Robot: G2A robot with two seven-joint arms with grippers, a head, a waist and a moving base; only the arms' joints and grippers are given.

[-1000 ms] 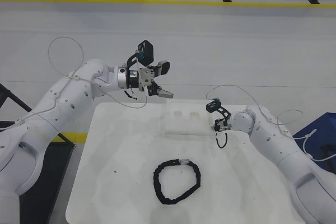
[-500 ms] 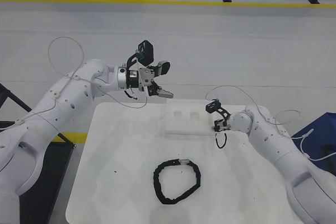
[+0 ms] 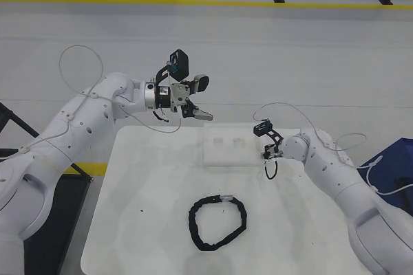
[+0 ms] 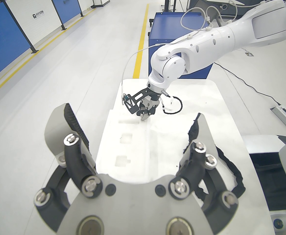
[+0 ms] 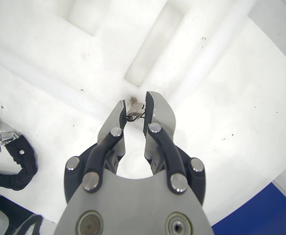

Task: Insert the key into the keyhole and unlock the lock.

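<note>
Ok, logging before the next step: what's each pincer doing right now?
Left pincer: open, empty.
Right pincer: closed on the key.

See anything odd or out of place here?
Nothing really stands out. The right pincer grips the key by the foam tray; a few dark specks dot the white table.

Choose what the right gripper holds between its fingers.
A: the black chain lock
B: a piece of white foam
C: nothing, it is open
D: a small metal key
D: in the right wrist view the right gripper is shut on the key, while the chain lock lies apart on the table.
</note>
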